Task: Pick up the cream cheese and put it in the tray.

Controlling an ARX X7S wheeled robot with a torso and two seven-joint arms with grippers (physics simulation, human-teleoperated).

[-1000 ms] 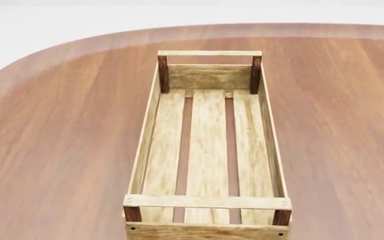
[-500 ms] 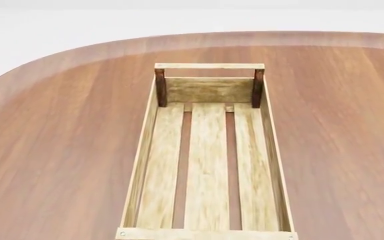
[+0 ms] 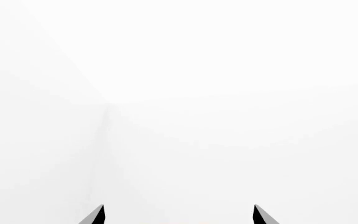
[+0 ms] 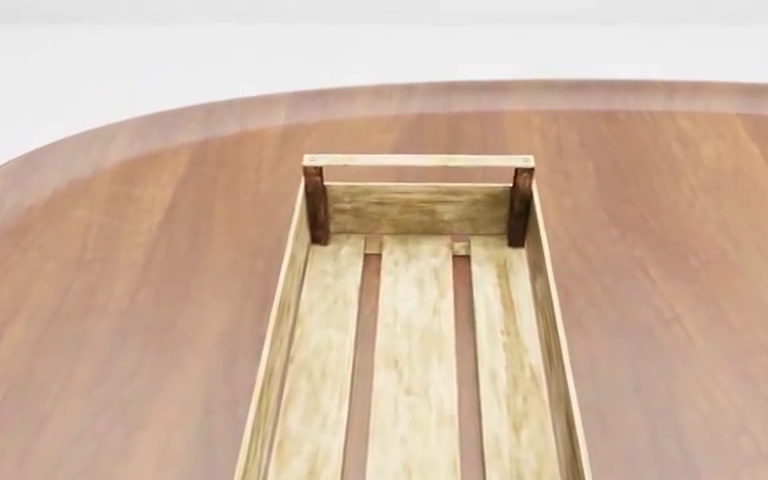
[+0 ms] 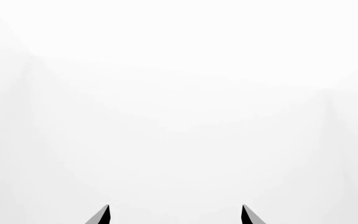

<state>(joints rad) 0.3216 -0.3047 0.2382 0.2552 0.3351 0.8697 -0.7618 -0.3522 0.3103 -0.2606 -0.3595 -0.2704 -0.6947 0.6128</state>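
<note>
No step is judged complete: the tray [image 4: 414, 330], centre of the head view, is seen empty. The cheese is not visible. Left gripper [image 3: 177, 215] and right gripper [image 5: 175, 215] are spread, holding nothing.

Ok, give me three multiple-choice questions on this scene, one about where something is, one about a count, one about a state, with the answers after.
1. Where does the tray stand?
A. on the wooden table
B. on a white shelf
C. on the floor

2. How many floor planks does the tray have?
A. two
B. three
C. five

3. What does the visible part of the tray hold?
A. a can
B. a red box
C. nothing

Answers:
1 A, brown tabletop lies on both sides of it in the head view.
2 B, three planks parted by two gaps.
3 C, only bare planks show.
</note>
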